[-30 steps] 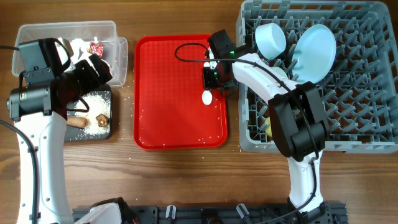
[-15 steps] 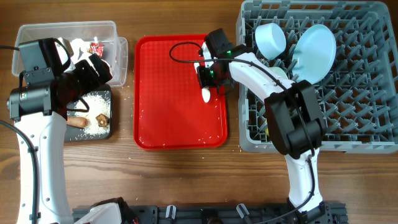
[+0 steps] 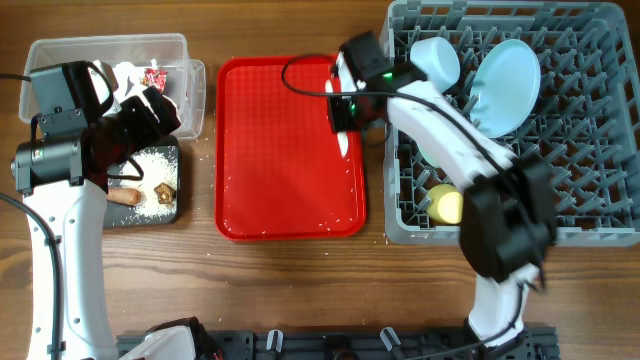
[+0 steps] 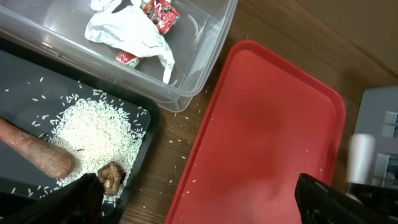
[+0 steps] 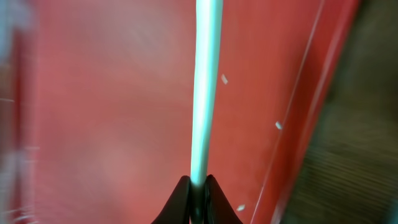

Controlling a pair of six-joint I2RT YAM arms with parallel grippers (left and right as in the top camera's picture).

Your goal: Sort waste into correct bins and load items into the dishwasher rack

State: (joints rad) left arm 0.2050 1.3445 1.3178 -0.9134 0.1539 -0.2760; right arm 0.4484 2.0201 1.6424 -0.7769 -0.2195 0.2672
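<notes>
My right gripper (image 3: 347, 112) (image 5: 198, 186) is shut on the white plastic spoon (image 5: 205, 87) (image 3: 345, 140), holding it over the right side of the red tray (image 3: 280, 150). The grey dishwasher rack (image 3: 600, 215) holds a pale blue bowl (image 3: 435, 62), a pale blue plate (image 3: 505, 82), a yellow cup (image 3: 447, 204) and a partly hidden pale green bowl. My left gripper (image 4: 199, 202) is open and empty above the black tray (image 3: 170, 215) (image 4: 140, 158) with rice (image 4: 99, 127), the brown stick (image 4: 37, 155) and a brown lump (image 4: 112, 176). The clear tub (image 3: 190, 95) holds tissue (image 4: 130, 31) and the red wrapper (image 4: 160, 12).
Scattered rice grains lie on the red tray and on the wooden table (image 3: 300, 290). A dark rail (image 3: 330, 345) runs along the table's front edge.
My right gripper has lifted the spoon straight up. The left arm has not moved.
</notes>
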